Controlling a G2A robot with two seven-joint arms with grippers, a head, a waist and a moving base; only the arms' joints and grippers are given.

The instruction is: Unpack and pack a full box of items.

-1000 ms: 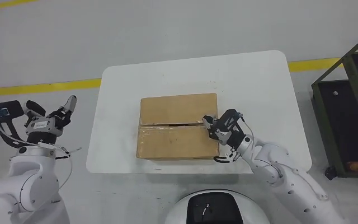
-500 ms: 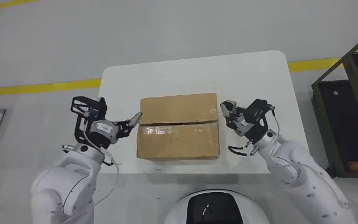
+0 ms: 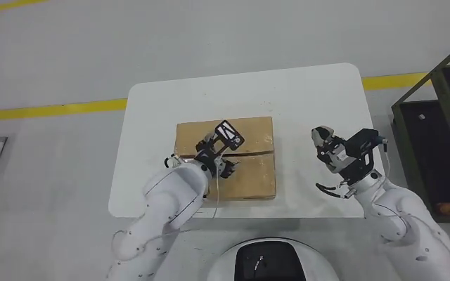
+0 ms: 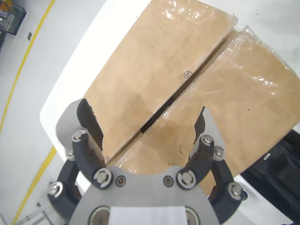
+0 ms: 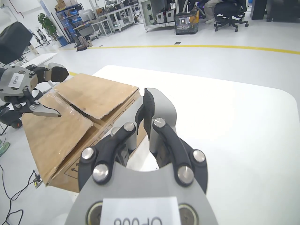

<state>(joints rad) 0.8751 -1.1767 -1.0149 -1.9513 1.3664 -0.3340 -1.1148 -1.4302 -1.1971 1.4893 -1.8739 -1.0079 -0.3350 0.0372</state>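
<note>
1. The cardboard box [image 3: 256, 175] stands in the middle of the white table [image 3: 316, 91]. Its 2 top flaps are down, with a narrow gap between them.
2. The left gripper [image 4: 144, 108] hangs above this gap, with its fingers wide apart and holding nothing.
3. The right gripper [image 5: 146, 99] is over the table near the box's right side, not touching it, with its fingers together.
</note>
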